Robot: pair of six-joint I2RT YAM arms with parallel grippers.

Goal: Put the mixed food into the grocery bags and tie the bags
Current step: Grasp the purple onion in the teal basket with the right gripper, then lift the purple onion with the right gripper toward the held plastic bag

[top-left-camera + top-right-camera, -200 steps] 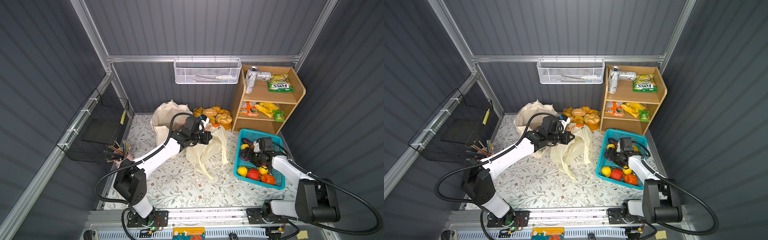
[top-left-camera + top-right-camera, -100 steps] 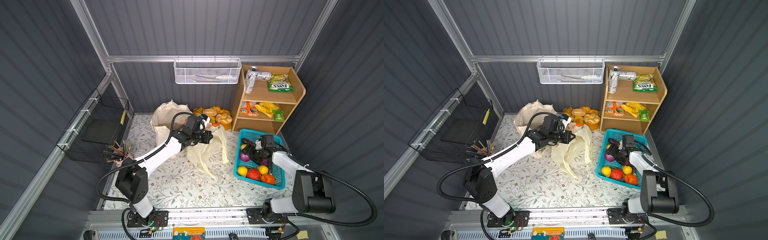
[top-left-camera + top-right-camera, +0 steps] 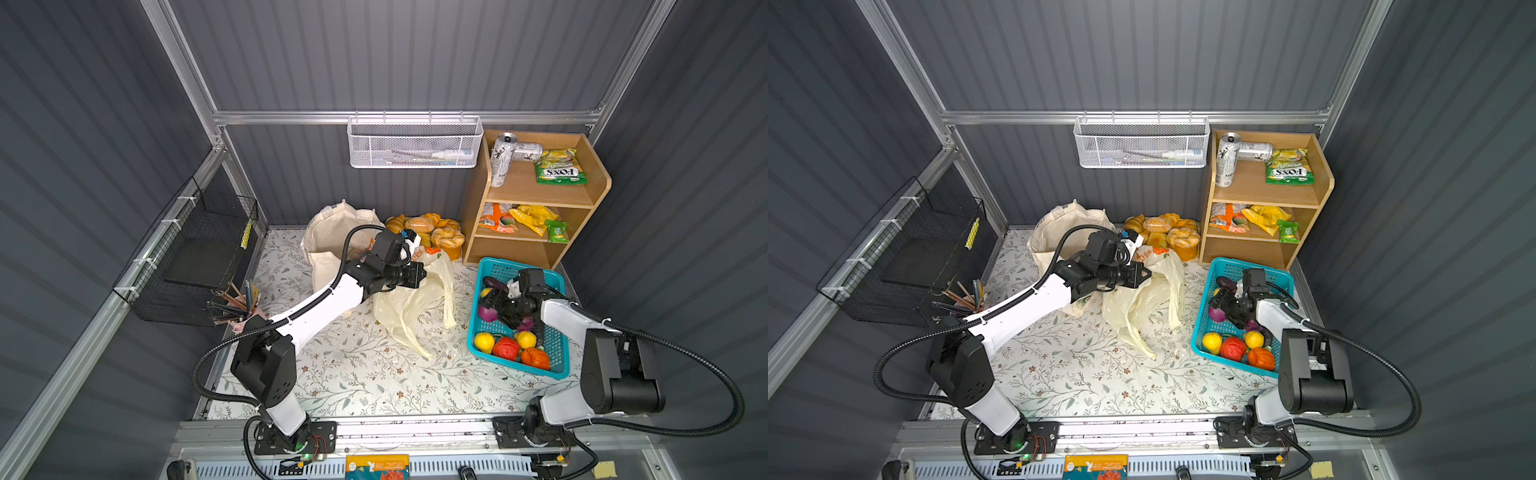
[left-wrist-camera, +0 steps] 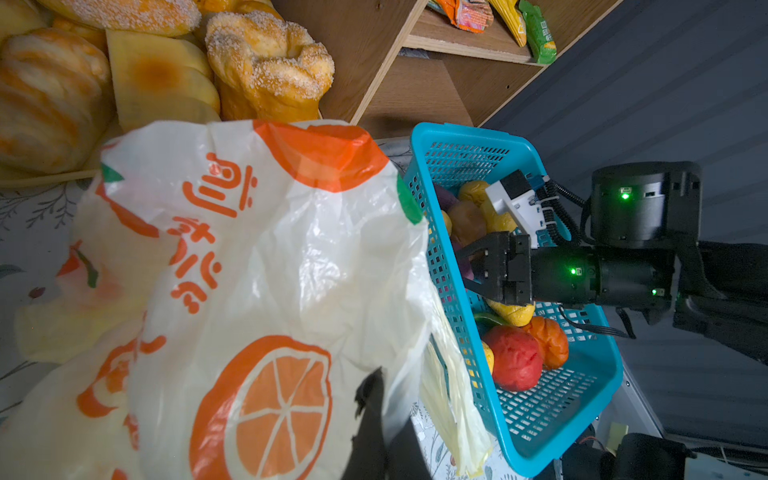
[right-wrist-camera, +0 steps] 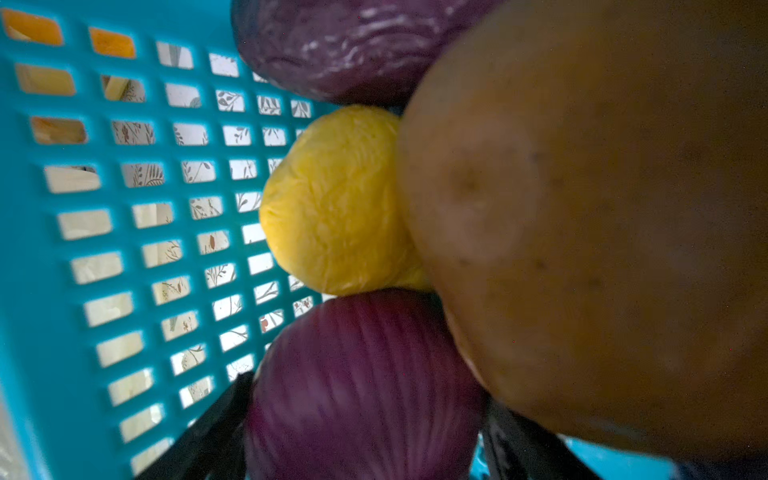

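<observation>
In the turquoise basket (image 3: 471, 330) my right claw (image 4: 471, 266) straddles the purple onion (image 5: 365, 390), jaws wide; pressing or not, I cannot tell. It looks light, smooth, round: grip across its middle. Beyond, my left claw (image 3: 419, 275) is pinched on the flimsy plastic bag (image 3: 411, 307) at its edge, beside the canvas tote (image 3: 328, 237).

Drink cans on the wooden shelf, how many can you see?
2, both on the top level of the wooden shelf: an upright can at its left side and a toppled can lying beside it. Others may be hidden from view.
</observation>
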